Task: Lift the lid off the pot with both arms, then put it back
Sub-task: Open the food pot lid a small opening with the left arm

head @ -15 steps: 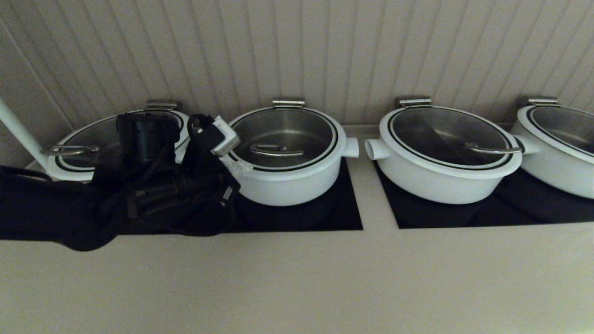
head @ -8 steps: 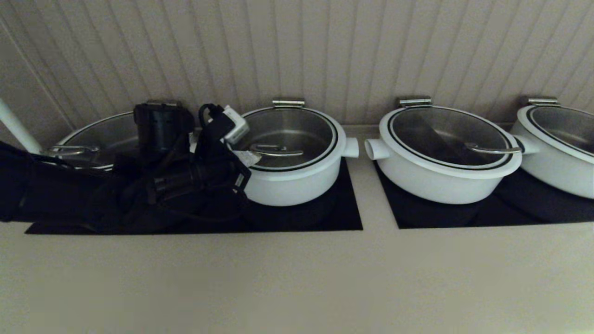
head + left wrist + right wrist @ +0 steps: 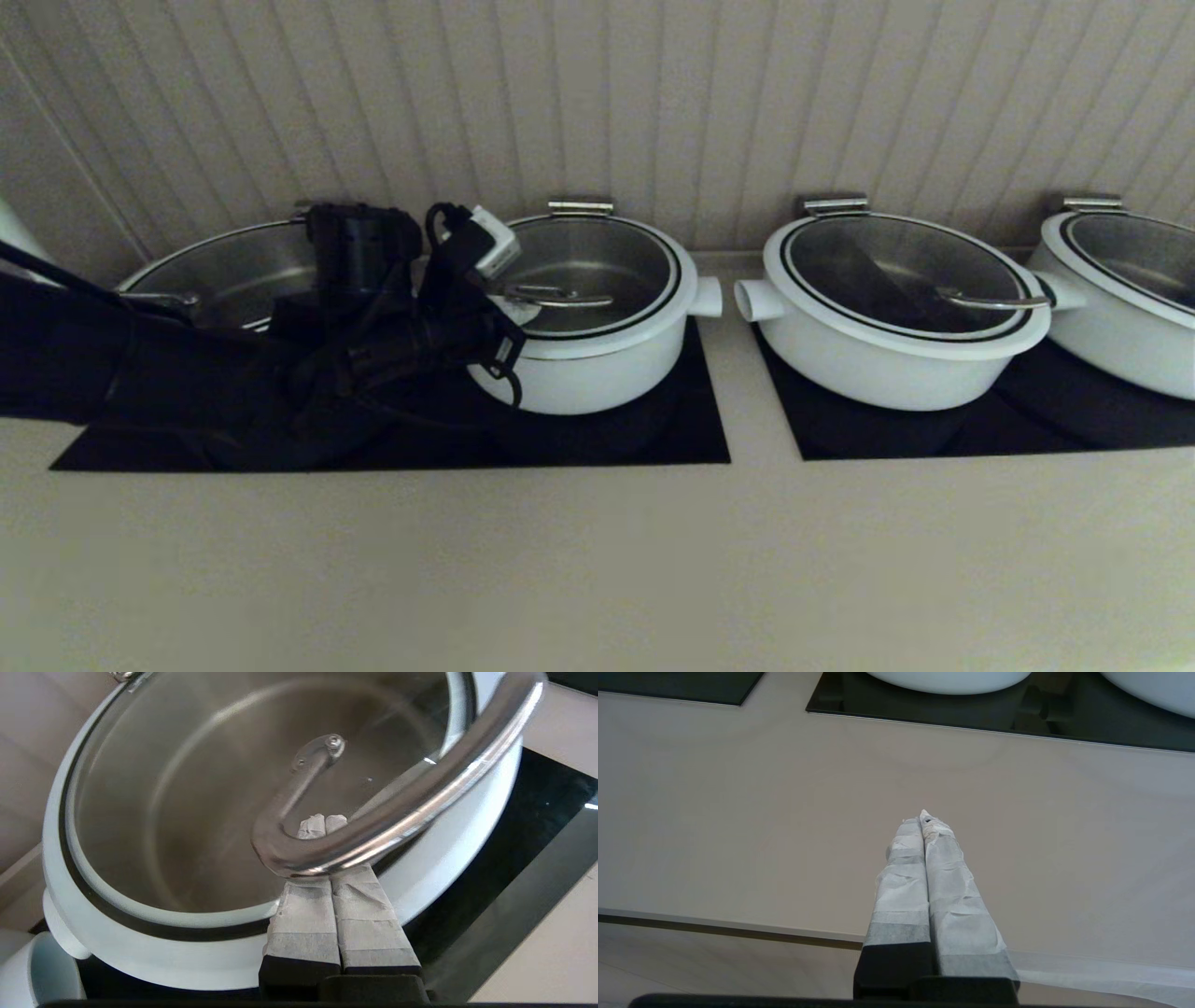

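Left gripper (image 3: pixel 325 820) (fingers pressed together) under the lid (image 3: pixel 187 812) handle — lid still down.

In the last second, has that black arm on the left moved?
Yes. The left arm has swung right and toward the wall, covering more of the pot; its shut left gripper now sits under the lid handle.

Four white pots stand in a row across the head view: one (image 3: pixel 201 280) at the far left, largely behind the arm, the second (image 3: pixel 597 327) left of centre, a third (image 3: pixel 887 327) right of centre, and a fourth (image 3: pixel 1134 299) cut by the right edge. Each carries one glass lid, four in all, such as the second pot's lid (image 3: pixel 607 257). Two black panels lie under them, one left (image 3: pixel 607 439) and one right (image 3: pixel 980 429). One arm (image 3: pixel 280 373) shows at the left.
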Controlling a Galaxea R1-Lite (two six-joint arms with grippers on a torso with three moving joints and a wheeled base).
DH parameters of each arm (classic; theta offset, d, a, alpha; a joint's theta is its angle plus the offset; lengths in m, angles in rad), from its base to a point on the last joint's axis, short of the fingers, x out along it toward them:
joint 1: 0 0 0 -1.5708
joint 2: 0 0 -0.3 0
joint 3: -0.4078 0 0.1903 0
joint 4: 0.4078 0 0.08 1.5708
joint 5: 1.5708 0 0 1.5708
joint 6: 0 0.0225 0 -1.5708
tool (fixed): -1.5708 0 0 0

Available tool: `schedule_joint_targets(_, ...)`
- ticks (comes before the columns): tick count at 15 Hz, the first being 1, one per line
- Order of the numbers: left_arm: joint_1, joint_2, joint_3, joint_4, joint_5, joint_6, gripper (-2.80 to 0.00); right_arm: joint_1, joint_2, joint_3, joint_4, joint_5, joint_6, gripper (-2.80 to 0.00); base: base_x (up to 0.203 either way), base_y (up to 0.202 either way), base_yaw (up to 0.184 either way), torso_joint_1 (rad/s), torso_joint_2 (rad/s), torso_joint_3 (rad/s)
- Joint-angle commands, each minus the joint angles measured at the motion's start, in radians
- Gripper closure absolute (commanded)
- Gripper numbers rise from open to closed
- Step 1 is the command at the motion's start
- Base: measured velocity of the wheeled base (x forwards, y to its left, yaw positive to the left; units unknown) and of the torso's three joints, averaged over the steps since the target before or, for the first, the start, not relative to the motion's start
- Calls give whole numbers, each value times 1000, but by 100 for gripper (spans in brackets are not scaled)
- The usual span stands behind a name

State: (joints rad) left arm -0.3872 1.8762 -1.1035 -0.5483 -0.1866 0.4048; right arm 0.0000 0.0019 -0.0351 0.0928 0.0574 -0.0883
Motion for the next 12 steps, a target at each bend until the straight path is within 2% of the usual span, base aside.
schedule_joint_targets(1,1,4,-23,-4,0,2,0,0,1,0,1,1,-1,0,0,0,0,0,0,0)
schedule_joint_targets(12,1,6,-137,19,6,-6,0,0,1,0,2,1,-2,0,0,0,0,0,0,0)
